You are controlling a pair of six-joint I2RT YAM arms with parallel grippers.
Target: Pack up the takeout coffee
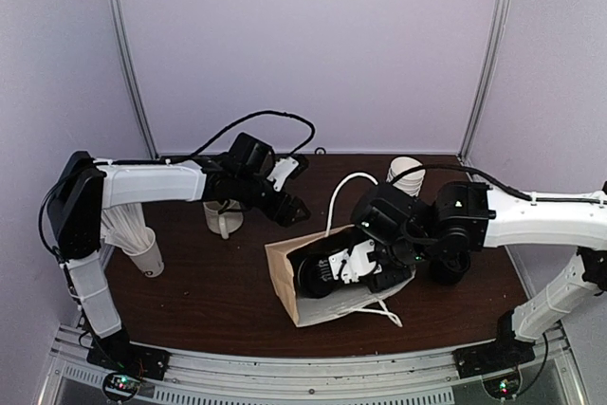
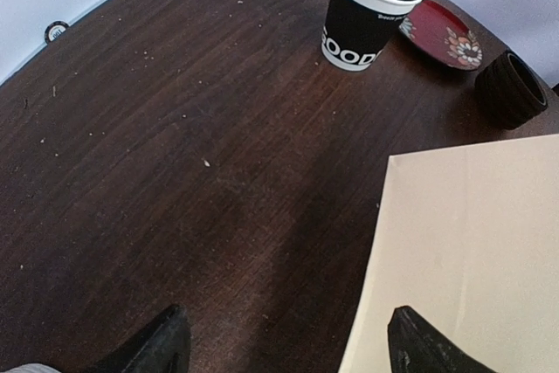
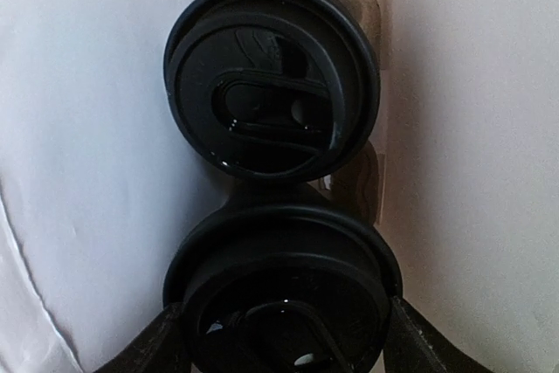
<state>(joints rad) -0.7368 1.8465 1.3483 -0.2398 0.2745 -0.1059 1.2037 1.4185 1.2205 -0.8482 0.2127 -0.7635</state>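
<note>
Takeout coffee cups, both lidded, sit one behind the other inside the paper bag (image 1: 283,270) at mid-table: the far cup (image 3: 272,41) free, the near cup (image 3: 284,286) clamped by the right gripper (image 3: 284,342). From the left: a white cup of sticks (image 1: 144,255), a white ceramic mug (image 1: 223,219), then the left gripper (image 2: 294,340), spread wide and empty over the dark grained tabletop (image 2: 175,172), one finger at the bag's edge. The bag is matte brown kraft outside, white within, thin and easily creased; the lids (image 3: 262,120) are glossy round black plastic with raised rims. Next, I judge, seat the near cup flat, part the jaws only a little since the walls crowd them, and back out straight so no finger snags a rim. A stack of paper cups (image 1: 406,173) stands at the back right.
</note>
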